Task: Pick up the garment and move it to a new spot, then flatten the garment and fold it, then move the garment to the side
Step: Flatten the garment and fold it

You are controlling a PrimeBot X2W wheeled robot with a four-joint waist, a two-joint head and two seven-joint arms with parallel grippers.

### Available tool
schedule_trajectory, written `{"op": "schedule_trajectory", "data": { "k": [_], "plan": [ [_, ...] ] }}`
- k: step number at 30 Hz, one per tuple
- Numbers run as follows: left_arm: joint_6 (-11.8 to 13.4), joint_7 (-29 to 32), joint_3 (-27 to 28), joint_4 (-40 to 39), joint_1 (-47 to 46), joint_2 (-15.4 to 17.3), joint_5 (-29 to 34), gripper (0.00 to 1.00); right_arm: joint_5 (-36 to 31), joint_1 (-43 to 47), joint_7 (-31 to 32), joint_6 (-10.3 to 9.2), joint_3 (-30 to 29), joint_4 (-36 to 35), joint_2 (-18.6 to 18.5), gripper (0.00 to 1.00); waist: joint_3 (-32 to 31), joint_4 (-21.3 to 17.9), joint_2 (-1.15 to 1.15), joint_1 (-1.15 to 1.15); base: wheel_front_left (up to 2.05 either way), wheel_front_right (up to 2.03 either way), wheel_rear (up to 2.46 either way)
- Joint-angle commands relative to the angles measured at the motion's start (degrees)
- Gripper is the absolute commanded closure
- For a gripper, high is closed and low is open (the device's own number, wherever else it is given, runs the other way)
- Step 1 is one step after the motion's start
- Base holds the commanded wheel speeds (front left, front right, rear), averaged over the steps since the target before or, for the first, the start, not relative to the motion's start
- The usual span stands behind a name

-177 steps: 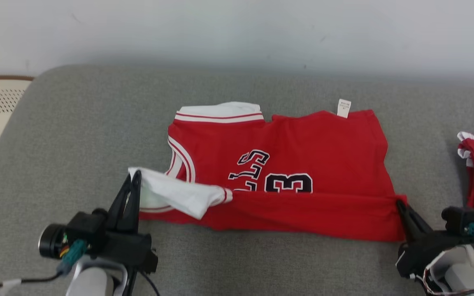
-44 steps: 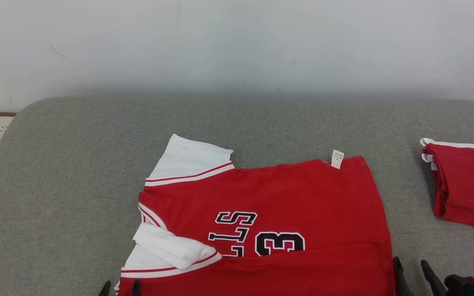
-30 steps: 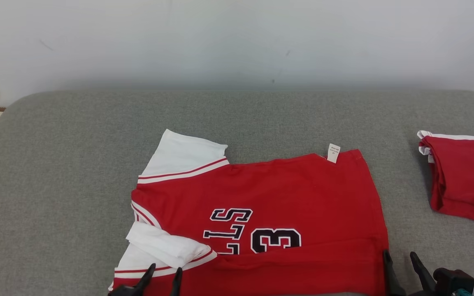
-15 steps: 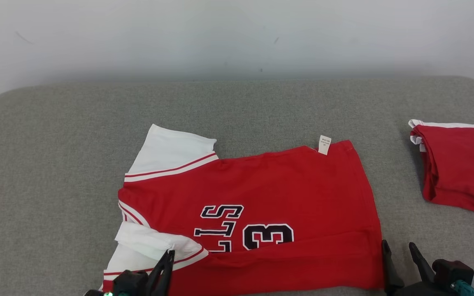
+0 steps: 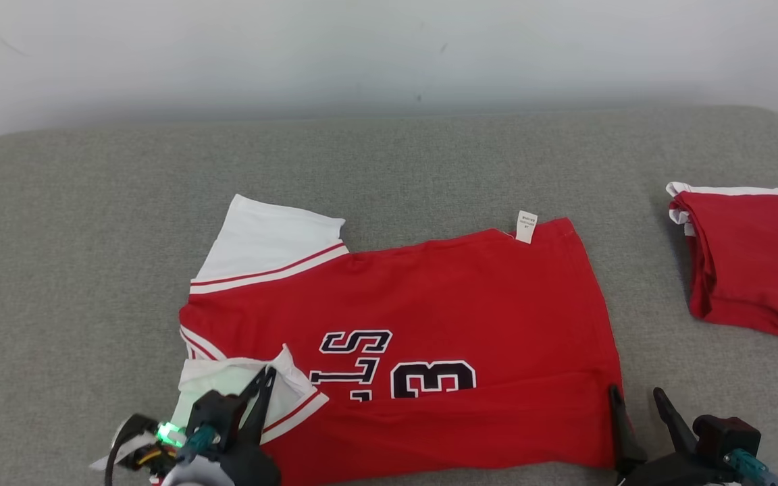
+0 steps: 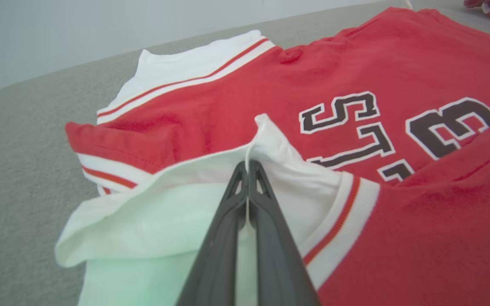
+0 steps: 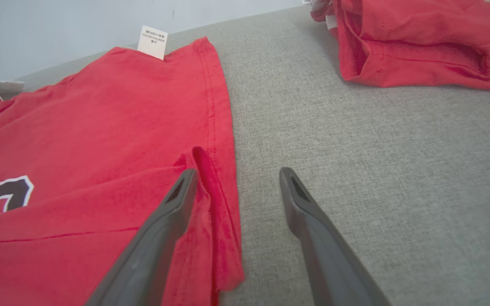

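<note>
The garment (image 5: pixel 429 297) is a red jersey with white sleeves and dark lettering, lying on the grey cushion (image 5: pixel 92 236) with its near edge folded over. My left gripper (image 5: pixel 269 372) is at its near left, shut on the white sleeve (image 6: pixel 211 199), which is pinched and lifted into a ridge between the fingers. At the garment's near right corner (image 7: pixel 211 187), my right gripper (image 5: pixel 634 397) stands open; one finger rests over the red hem and the other over bare cushion.
A second red garment (image 5: pixel 747 256), folded, lies at the cushion's right end, also visible in the right wrist view (image 7: pixel 419 42). A pale wall (image 5: pixel 389 47) runs behind the cushion. Bare grey fabric stretches along the far side and the left.
My left gripper has moved onto the white sleeve and closed on it, raising the cloth. The head camera has shifted, sliding the scene left and up. The right gripper has opened at the hem.
</note>
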Motion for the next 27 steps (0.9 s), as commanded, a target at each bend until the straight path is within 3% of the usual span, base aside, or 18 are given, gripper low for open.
{"op": "schedule_trajectory", "data": {
  "k": [1, 13, 18, 27],
  "plan": [
    [-0.27, -0.07, -0.78, 1.74, -2.82, 0.11, 0.99, 0.00, 0.00, -0.96, -0.05, -0.06, 0.18, 0.24, -0.10, 0.00, 0.36, -0.46, -0.01, -0.01, 0.00, 0.00, 0.00],
    [1.73, -0.06, -2.59, 2.18, -5.68, -0.68, -0.30, 0.00, 0.49, -0.60, -0.05, -0.06, -0.79, 0.31, -0.54, 0.00, -1.15, -0.10, -0.01, -0.01, 0.00, 0.00, 0.00],
    [3.46, -0.06, -0.75, -0.88, -2.81, -0.75, -2.31, 0.00, 0.10, -1.41, -0.05, -0.06, -1.67, -1.25, -0.77, 0.00, -1.42, 0.78, -0.01, -0.01, 0.00, 0.00, 0.00],
    [3.30, -0.07, 2.79, -1.07, -4.88, 1.05, -3.38, 0.00, -1.33, -6.67, -0.05, -0.06, -1.41, -2.54, -1.59, 0.00, 1.39, 1.72, -0.01, -0.01, 0.00, 0.00, 0.00]
  ]
}}
